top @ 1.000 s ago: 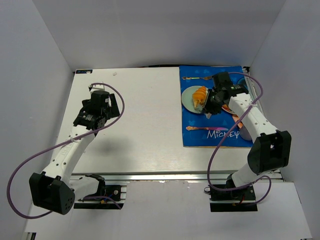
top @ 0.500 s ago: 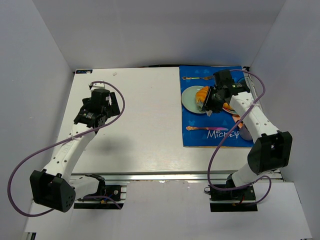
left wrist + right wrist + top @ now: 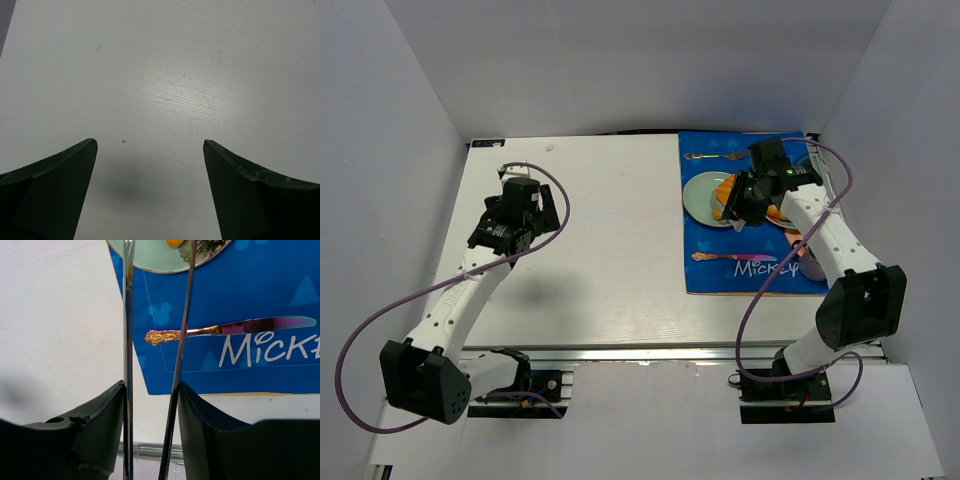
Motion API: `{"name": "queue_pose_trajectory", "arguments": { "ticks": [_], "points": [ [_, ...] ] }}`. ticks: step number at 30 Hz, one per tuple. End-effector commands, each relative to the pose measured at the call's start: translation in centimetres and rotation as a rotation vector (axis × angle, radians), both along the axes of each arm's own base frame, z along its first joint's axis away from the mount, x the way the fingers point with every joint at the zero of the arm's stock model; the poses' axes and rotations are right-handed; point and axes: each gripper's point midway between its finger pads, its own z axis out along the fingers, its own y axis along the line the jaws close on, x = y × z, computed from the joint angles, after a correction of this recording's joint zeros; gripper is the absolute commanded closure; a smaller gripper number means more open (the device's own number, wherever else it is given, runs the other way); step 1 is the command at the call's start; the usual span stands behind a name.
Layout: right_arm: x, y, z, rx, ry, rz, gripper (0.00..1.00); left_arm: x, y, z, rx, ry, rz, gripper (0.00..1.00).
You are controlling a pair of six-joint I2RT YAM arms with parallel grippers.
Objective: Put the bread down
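The white worktop carries a blue Mickey mat on its right side. The left arm reaches over the bare left half, well apart from the mat, and has barely shifted over the last second. The left gripper has its jaws wide, with only bare worktop between them.

The right arm stretches to the mat's far part. The right gripper sits a little further back than a second ago. Its jaws are narrow and clamped on tongs, whose two thin metal arms run forward between the fingers toward the plate. The tong tips lie beyond the top edge of the wrist view and are hidden under the gripper from above. I cannot tell whether they grip anything.

A pale green plate rests on the mat's far left part. The bread is on its right side, touching or just under the gripper. A second ago it stood taller and showed more fully over the plate; now it lies lower and is half covered. The wrist view catches only an orange scrap at the plate's top edge.

A knife with a gold handle lies on the mat beside the plate's near rim, just above the white lettering.
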Motion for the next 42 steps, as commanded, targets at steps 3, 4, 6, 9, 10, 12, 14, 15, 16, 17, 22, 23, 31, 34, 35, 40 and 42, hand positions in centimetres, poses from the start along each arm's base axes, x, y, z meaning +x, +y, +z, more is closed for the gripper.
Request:
{"name": "queue_pose_trajectory", "arguments": {
  "ticks": [3, 4, 6, 9, 10, 12, 14, 15, 16, 17, 22, 23, 31, 34, 35, 40, 42],
  "points": [
    [-0.9, 0.3, 3.8, 0.055, -0.079, 0.023, 0.5, 0.4, 0.2, 1.9, 0.006, -0.049, 0.015, 0.02],
    [-1.3, 0.4, 4.3, 0.065, -0.089, 0.026, 0.5, 0.4, 0.3, 1.9, 0.008, -0.048, 0.018, 0.02],
    [-2.0, 0.7, 4.8, 0.086, -0.091, 0.045, 0.5, 0.4, 0.4, 1.9, 0.011, -0.048, 0.019, 0.02],
    [-3.0, 1.8, 5.8, 0.116, -0.11, 0.083, 0.51, 0.5, 0.4, 1.8, 0.011, -0.047, 0.023, 0.02],
    [-3.7, 3.0, 6.1, 0.128, -0.114, 0.111, 0.51, 0.5, 0.3, 1.7, 0.01, -0.046, 0.022, 0.02],
    [-4.3, 4.5, 6.0, 0.114, -0.129, 0.129, 0.51, 0.5, 0.4, 1.6, 0.008, -0.046, 0.026, 0.02],
    [-5.6, 7.9, 5.9, 0.101, -0.159, 0.164, 0.52, 0.5, 0.4, 1.5, 0.006, -0.045, 0.032, 0.02],
    [-5.6, 8.0, 4.5, 0.042, -0.176, 0.138, 0.52, 0.5, 0.3, 1.4, 0.003, -0.045, 0.032, 0.02],
    [-6.2, 10.2, 4.6, 0.051, -0.224, 0.173, 0.52, 0.5, 0.4, 1.5, 0.002, -0.046, 0.034, 0.02],
    [-5.9, 10.5, 4.1, 0.03, -0.264, 0.138, 0.52, 0.4, 0.4, 1.5, -0.001, -0.047, 0.037, 0.02],
    [-7.1, 11.8, -0.4, 0.015, -0.383, 0.128, 0.52, 0.0, 0.5, 1.5, -0.007, -0.053, 0.046, 0.02],
    [-6.5, 12.2, 0.0, 0.026, -0.45, 0.102, 0.53, 0.0, 0.5, 1.6, -0.009, -0.056, 0.046, 0.02],
    [-9.2, 14.5, -4.5, -0.063, -0.518, 0.173, 0.52, -0.3, 0.6, 1.7, -0.011, -0.059, 0.051, 0.02],
    [-10.0, 15.5, -5.9, -0.069, -0.49, 0.175, 0.52, -0.5, 0.7, 1.7, -0.015, -0.063, 0.052, 0.02],
    [-10.1, 15.5, -6.2, -0.085, -0.489, 0.162, 0.52, -0.5, 0.7, 1.7, -0.015, -0.064, 0.055, 0.02],
    [-11.1, 16.6, -8.5, -0.132, -0.446, 0.16, 0.52, -0.9, 0.9, 1.7, -0.009, -0.063, 0.059, 0.02],
    [-11.3, 17.2, -9.5, -0.155, -0.432, 0.183, 0.51, -1.0, 1.0, 1.7, -0.009, -0.065, 0.06, 0.02]
  ]
}}
